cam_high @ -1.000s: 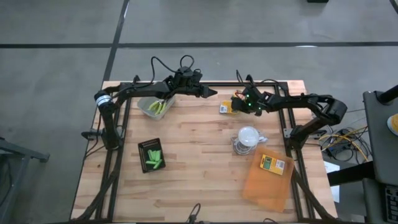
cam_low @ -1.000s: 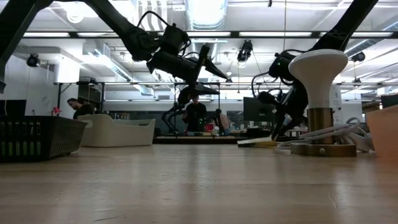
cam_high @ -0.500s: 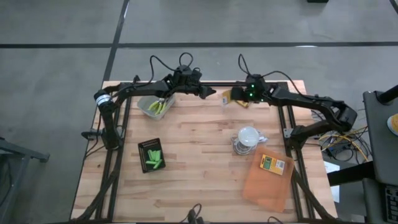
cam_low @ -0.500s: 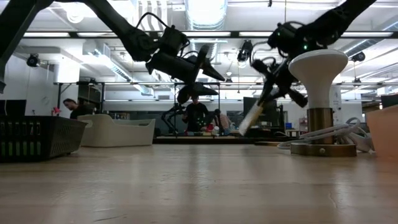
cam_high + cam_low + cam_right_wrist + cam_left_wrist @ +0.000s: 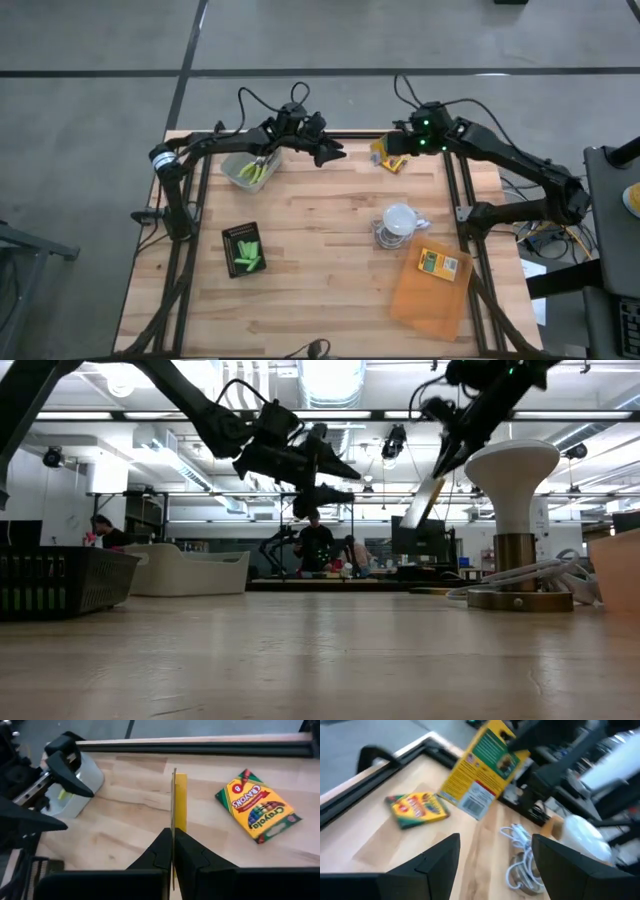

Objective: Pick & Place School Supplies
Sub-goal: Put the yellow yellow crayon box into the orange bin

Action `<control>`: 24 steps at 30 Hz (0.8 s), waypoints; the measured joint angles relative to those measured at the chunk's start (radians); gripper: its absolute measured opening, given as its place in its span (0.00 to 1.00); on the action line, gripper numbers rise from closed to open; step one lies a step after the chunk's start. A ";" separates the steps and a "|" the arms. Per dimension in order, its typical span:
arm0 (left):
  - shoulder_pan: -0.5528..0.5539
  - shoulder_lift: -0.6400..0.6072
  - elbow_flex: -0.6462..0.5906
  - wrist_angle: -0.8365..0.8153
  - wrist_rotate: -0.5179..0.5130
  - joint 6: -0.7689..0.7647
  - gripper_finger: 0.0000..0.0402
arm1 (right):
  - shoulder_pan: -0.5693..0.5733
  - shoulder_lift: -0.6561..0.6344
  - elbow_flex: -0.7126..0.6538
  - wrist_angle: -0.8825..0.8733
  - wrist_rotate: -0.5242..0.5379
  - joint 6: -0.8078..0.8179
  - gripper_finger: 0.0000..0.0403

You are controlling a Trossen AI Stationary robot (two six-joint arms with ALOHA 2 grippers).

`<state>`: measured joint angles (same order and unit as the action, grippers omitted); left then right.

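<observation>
My right gripper [image 5: 448, 458] hangs high over the table's far edge, shut on a flat yellow crayon box [image 5: 487, 767] with a green label. The right wrist view shows that box edge-on [image 5: 179, 800]. A second crayon box [image 5: 257, 810] lies flat on the wood below, near the far rail. A third box [image 5: 440, 263] rests on the orange sheet [image 5: 430, 295]. My left gripper [image 5: 332, 152] floats open left of the held box, fingers level, nothing between them. Green-handled scissors lie in a clear tub [image 5: 250, 172] and green sticks in a black tray [image 5: 244, 248]. My right gripper pinches one end of the crayon box [image 5: 173, 831] between its two fingers, which press on the flat faces. The fingers slant down from above. The box sticks out past the fingertips, tilted down toward the table's left [image 5: 428, 500], lifted clear of the wood.
A white mushroom-shaped lamp [image 5: 400, 220] with a coiled cable stands right of centre. A black metal rail [image 5: 200, 747] runs along the far edge. A black basket [image 5: 60, 580] shows at the low view's left. People stand in the room beyond.
My right gripper has risen steeply with the crayon box, which lay flat on the table a second ago and now hangs tilted, well clear of it. My left gripper has rolled about its own axis without leaving its place.
</observation>
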<state>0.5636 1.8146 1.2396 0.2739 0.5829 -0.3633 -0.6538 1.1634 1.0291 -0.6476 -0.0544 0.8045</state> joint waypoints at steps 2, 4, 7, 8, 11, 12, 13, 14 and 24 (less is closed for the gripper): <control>0.002 -0.019 0.000 -0.001 0.039 0.046 0.63 | 0.001 -0.016 0.050 -0.063 -0.006 -0.018 0.02; 0.002 -0.045 0.000 -0.001 0.085 0.112 0.63 | 0.001 -0.028 0.104 -0.132 -0.032 -0.055 0.02; 0.002 -0.101 0.000 -0.024 0.105 0.222 0.63 | 0.001 -0.035 0.189 -0.264 -0.080 -0.101 0.02; 0.002 -0.119 0.000 -0.039 0.105 0.254 0.63 | 0.002 -0.037 0.218 -0.310 -0.096 -0.110 0.02; 0.002 -0.174 0.000 -0.071 0.086 0.328 0.63 | 0.002 -0.038 0.305 -0.454 -0.114 -0.127 0.02; 0.002 -0.191 0.000 -0.084 0.077 0.345 0.63 | 0.002 -0.038 0.334 -0.503 -0.115 -0.128 0.02; 0.002 -0.209 0.000 -0.093 0.067 0.363 0.63 | 0.002 -0.038 0.358 -0.548 -0.115 -0.128 0.02; 0.002 -0.226 0.000 -0.100 0.062 0.376 0.63 | 0.002 -0.038 0.382 -0.587 -0.115 -0.128 0.02; 0.005 -0.401 0.000 -0.127 0.047 0.596 0.63 | 0.002 -0.042 0.610 -0.912 -0.305 -0.166 0.02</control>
<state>0.5682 1.4138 1.2392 0.1467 0.6301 0.2323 -0.6513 1.1217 1.6388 -1.5597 -0.3589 0.6388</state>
